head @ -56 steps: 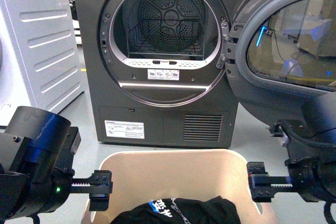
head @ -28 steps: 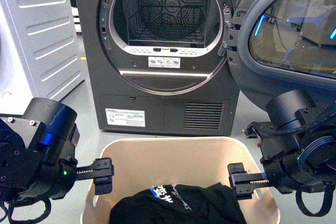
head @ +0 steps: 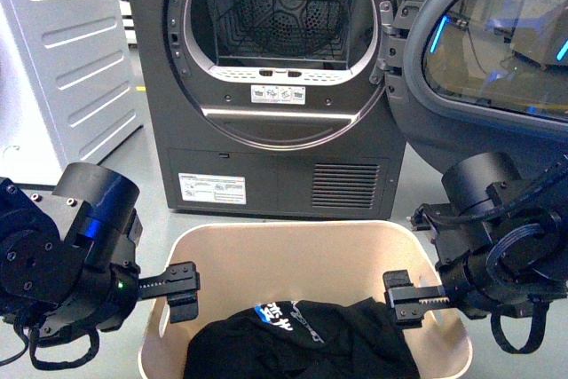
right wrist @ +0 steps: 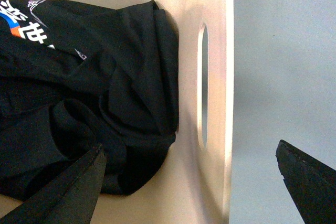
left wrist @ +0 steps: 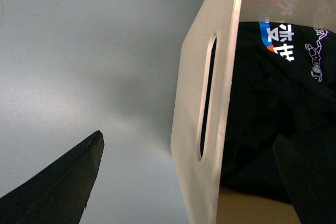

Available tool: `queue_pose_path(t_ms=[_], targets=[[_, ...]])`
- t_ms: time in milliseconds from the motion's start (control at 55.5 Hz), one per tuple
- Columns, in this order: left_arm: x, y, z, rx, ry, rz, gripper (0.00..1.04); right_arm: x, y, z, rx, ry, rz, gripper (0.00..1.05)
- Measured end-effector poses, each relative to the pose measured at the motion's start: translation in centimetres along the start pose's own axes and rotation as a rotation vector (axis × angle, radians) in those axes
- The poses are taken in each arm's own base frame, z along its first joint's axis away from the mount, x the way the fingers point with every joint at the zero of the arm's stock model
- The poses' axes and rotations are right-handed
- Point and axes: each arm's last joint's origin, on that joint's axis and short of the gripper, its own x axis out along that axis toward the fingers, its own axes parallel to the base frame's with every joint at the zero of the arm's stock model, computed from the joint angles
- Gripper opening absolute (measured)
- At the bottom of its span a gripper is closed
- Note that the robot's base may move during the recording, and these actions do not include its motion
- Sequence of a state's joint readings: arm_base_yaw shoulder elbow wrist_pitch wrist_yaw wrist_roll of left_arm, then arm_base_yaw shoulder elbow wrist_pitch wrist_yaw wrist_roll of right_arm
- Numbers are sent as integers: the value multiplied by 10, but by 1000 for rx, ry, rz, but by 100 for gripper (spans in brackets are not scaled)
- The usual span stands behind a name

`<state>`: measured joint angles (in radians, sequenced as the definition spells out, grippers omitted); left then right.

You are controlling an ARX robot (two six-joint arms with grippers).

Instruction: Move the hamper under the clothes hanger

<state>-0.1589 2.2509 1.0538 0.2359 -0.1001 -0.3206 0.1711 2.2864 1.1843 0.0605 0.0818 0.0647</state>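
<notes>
Beige plastic rectangular hamper (head: 302,259): one, on the grey floor (head: 151,197) directly before the robot, centred between both arms.
- Oval handle slots: two, one per side wall (left wrist: 206,95) (right wrist: 202,85). The line between them runs left to right across the robot.
- Left claw (head: 177,295): jaws apart, straddling the left wall at its slot, one finger outside and one inside. No contact is visible.
- Right claw (head: 404,301): likewise apart, astride the right wall. Both arms are equally near.
- Black garment with blue-white print (head: 302,343): one seen, heaped inside.
- Dark grey dryer (head: 275,175): one, just beyond the hamper, its round door (head: 479,59) swung open.
- White ribbed appliance (head: 62,59): one, far left.
- Clothes hanger: none in view, so the carry direction cannot be judged.
</notes>
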Motion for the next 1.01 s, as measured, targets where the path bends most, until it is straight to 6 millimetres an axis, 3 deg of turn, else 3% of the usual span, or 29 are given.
queue_pose_path(t_ms=[523,613,829,1009], targets=[[18,-6,8,23,48,29,98,20,-13,16,-11,42,-34,97],[22,-8,8,29,57,33,98,22,-13,16,-14,49,-39,90],[26,-19,13,48,61,32,67,25,-13,13,-21,71,-58,76],[26,-26,16,59,67,34,37,28,-11,15,-25,72,-76,45]])
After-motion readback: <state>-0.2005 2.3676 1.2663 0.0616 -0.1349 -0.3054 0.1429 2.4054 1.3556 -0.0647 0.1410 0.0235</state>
